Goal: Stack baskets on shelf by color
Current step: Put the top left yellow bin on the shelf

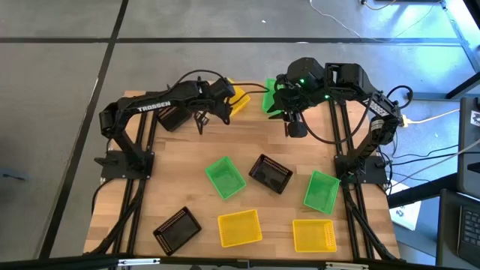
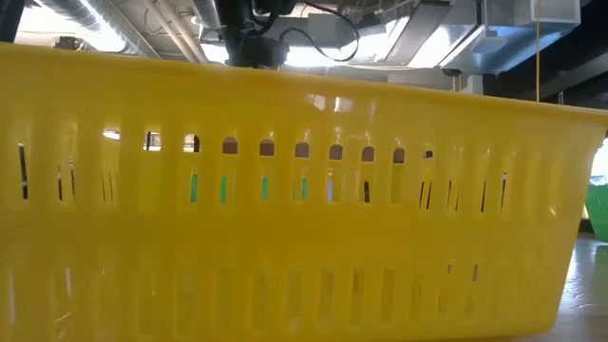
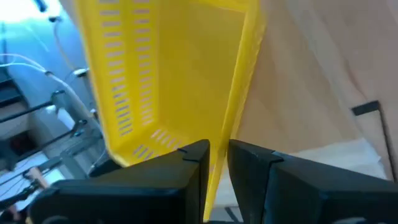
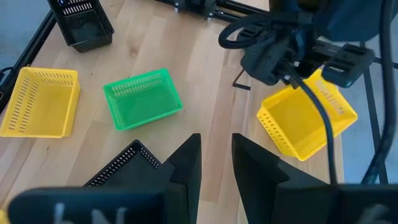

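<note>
My left gripper [image 3: 217, 149] [image 1: 227, 105] is at the table's far edge, shut on a yellow basket [image 1: 239, 100] [image 4: 306, 122]. My right gripper [image 4: 216, 146] [image 1: 294, 124] hangs open above the far middle of the table and holds nothing. Beside it, a green basket [image 1: 271, 96] sits at the far edge. A black basket [image 1: 174, 117] shows under the left arm. The table's light top [image 3: 311, 93] and a bent black strip [image 3: 367, 109] show past the held basket. Three green [image 1: 226, 177], three black [image 1: 271, 173] and two yellow [image 1: 239, 227] baskets rest on their bottoms on the table. My left gripper pinches one side wall of the yellow basket at its rim [image 3: 222, 140], one finger inside the basket and one outside. The left wrist view shows the fingers coming down from above onto that rim [image 4: 323, 81]. The basket hangs tilted below them and appears lifted.
A yellow basket [image 2: 285, 190] stands right before the low camera and hides nearly everything behind it; a green one [image 2: 598, 211] peeks in beside it. Loose baskets fill the table's near half. Bare wood [image 1: 247, 139] lies in the middle, between them and the arms.
</note>
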